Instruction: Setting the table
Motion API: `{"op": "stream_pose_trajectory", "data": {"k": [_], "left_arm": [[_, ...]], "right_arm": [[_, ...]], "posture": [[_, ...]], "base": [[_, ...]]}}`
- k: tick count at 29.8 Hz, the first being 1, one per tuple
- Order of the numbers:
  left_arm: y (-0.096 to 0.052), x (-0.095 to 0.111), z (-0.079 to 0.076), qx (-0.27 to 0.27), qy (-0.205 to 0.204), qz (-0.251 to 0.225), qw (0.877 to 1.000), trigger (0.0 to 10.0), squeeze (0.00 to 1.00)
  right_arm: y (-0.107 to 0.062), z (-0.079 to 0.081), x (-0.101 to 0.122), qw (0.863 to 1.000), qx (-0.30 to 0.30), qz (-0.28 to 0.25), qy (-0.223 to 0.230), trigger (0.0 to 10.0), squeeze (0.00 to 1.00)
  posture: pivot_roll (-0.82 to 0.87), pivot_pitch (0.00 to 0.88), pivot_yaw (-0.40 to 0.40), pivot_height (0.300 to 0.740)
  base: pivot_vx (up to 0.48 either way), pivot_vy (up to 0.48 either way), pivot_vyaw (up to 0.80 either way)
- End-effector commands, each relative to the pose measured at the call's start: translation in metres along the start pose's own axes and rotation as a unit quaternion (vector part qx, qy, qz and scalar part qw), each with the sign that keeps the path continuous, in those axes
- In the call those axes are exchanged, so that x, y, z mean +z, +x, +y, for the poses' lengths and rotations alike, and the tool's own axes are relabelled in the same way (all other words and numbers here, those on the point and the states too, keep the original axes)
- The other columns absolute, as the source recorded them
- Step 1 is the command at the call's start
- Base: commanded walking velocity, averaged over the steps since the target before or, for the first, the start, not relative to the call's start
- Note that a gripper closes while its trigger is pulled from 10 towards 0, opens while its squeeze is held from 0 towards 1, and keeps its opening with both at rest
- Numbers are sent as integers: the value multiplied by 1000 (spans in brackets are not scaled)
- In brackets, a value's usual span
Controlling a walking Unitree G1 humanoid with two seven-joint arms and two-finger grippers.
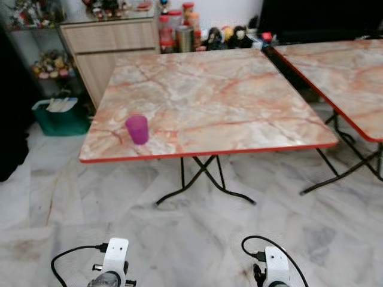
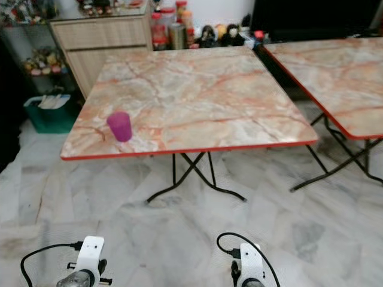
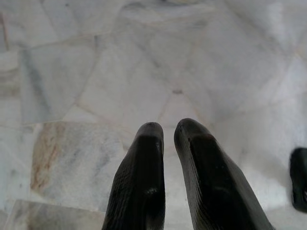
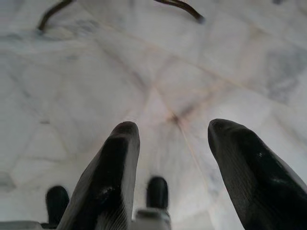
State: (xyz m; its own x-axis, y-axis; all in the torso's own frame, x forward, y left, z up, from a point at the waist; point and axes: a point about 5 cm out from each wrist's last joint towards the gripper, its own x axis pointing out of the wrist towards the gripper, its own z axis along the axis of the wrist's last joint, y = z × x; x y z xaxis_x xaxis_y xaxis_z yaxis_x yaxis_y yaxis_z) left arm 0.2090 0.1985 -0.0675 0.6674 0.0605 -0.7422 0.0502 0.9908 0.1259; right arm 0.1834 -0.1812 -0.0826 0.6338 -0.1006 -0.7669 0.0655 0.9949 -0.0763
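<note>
Standing on glossy marble-patterned table: translucent purple plastic cup.

A marble-patterned, red-edged folding worktop stands on the pale marble floor, bearing one purple cup near its front left corner.

Two marble-top folding tables: one central, one at right. One purple cup on the central table's near-left corner. One green bin far left. One wooden cabinet. Two grippers: left, right.
</note>
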Motion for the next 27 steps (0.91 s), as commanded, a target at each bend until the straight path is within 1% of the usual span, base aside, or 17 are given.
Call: {"op": "stream_pose_trajectory", "data": {"k": [1,14,17,20,27], "left_arm": [[0,1,5,3,8,-1,1000,10000,0],[0,0,5,1,12,1,1000,10000,0],[-1,-1,6,2,14,1,1000,10000,0],[-1,-1,8,2,21,2,1000,10000,0],[-2,-3,11,4,21,2,1000,10000,0]], "right_arm": [[1,4,3,1000,5,-5,2,10000,0],[0,3,0,1000,4,0,-4,10000,0],[0,3,-1,1000,4,0,-2,10000,0],[-1,4,-2,1000,3,1,0,10000,0],[-1,6,-4,1000,4,4,-1,10000,0]], "posture": [[20,0,35,736],[8,0,35,736],[9,0,39,736],[8,0,43,736],[16,0,45,736]], "base": [[428,0,0],[427,0,0],[285,0,0],[0,0,0],[0,0,0]]}}
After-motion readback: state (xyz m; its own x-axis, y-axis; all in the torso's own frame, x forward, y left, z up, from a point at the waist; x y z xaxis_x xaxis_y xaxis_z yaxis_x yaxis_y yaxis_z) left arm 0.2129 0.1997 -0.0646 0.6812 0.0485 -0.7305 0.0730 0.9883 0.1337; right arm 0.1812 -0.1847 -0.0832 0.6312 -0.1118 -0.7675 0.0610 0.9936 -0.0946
